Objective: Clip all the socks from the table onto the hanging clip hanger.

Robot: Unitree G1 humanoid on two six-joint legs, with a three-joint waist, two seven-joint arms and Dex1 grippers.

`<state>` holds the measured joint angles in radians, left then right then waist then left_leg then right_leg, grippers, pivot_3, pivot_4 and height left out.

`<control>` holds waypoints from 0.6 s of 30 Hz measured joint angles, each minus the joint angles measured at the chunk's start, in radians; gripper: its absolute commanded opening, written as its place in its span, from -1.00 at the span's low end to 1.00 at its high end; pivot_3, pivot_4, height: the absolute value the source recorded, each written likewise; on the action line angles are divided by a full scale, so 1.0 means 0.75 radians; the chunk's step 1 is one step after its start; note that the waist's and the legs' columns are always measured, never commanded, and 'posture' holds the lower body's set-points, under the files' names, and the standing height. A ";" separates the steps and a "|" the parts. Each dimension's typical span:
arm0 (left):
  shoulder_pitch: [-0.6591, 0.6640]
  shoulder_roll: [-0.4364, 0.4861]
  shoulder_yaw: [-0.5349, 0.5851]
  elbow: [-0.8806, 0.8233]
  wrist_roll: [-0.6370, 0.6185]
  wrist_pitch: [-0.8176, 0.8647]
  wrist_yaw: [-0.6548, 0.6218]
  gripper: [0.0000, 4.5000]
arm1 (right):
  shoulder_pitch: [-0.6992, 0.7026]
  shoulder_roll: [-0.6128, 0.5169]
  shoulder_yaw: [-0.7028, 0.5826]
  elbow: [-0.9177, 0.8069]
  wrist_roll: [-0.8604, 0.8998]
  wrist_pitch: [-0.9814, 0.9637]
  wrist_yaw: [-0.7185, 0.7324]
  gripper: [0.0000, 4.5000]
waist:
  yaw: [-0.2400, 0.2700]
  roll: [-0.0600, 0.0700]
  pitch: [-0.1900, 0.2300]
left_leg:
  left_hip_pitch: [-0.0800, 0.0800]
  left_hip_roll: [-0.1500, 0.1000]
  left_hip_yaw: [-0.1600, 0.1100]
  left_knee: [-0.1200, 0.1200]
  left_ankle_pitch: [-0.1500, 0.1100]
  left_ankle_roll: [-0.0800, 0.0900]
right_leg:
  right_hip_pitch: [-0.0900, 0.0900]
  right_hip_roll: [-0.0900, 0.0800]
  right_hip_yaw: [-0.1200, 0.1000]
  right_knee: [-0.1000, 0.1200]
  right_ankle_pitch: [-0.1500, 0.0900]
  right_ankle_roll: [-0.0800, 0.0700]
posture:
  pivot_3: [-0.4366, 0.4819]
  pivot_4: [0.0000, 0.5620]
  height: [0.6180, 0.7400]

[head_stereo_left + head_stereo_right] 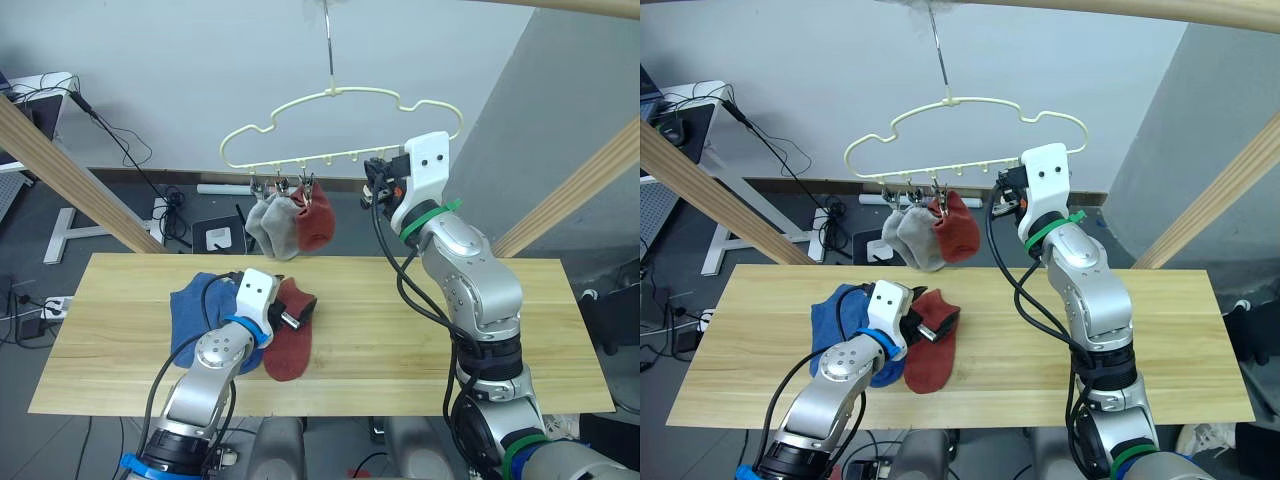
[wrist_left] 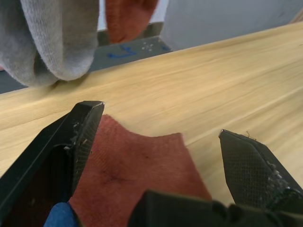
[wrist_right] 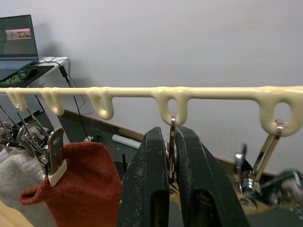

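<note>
- Hanging from its thin hook, the clip hanger (image 1: pixel 340 125) carries three socks on its leftmost clips: two grey socks (image 1: pixel 272 225) and one rust-red sock (image 1: pixel 315 218), just above the far edge of the bench (image 1: pixel 480 330).
- The right end effector (image 3: pixel 171 161) is raised to the hanger's lower bar, its two black fingers (image 3: pixel 149 189) clenched on a metal clip (image 3: pixel 171 142) hanging from one of the loops.
- The left end effector (image 2: pixel 161 142) is low over the bench with its fingers spread apart, released, straddling the cuff end of a second rust-red sock (image 1: pixel 288 340) lying flat.
- The blue socks (image 1: pixel 200 310) lie bunched just beside that sock, on the robot's left, partly under the left arm.
</note>
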<state>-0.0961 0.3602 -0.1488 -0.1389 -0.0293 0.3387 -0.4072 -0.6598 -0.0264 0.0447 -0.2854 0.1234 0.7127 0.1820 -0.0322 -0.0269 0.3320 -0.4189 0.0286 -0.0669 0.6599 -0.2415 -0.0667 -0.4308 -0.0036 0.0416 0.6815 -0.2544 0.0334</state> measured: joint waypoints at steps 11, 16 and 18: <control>-0.110 0.007 -0.042 0.107 0.049 0.235 -0.004 0.99 | 0.004 -0.009 0.001 -0.007 0.018 0.002 -0.013 -1.00 | -0.001 0.000 0.000 | 0.000 0.000 0.000 0.000 0.000 0.000 | 0.000 0.000 0.000 0.000 0.000 0.000 | -0.04 0.01 1.00; -0.153 -0.013 -0.055 0.150 0.069 0.258 0.006 0.99 | 0.004 -0.011 0.003 -0.009 0.019 0.007 -0.017 -1.00 | -0.001 0.000 0.000 | 0.000 0.000 0.000 0.000 0.000 0.000 | 0.000 0.000 0.000 0.001 0.000 0.000 | -0.05 0.01 1.00; -0.157 -0.013 -0.056 0.152 0.078 0.259 0.005 0.91 | 0.005 -0.012 0.007 -0.015 0.020 0.014 -0.018 -1.00 | -0.001 0.000 0.000 | 0.000 0.000 0.000 0.000 0.000 0.000 | 0.000 0.000 0.000 0.001 0.000 0.000 | -0.05 0.01 1.00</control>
<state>-0.2137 0.3501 -0.1909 -0.0248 0.0290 0.5326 -0.4032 -0.6561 -0.0353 0.0502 -0.2965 0.1381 0.7230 0.1687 -0.0327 -0.0270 0.3319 -0.4187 0.0285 -0.0671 0.6600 -0.2415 -0.0668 -0.4308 -0.0037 0.0414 0.6821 -0.2542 0.0332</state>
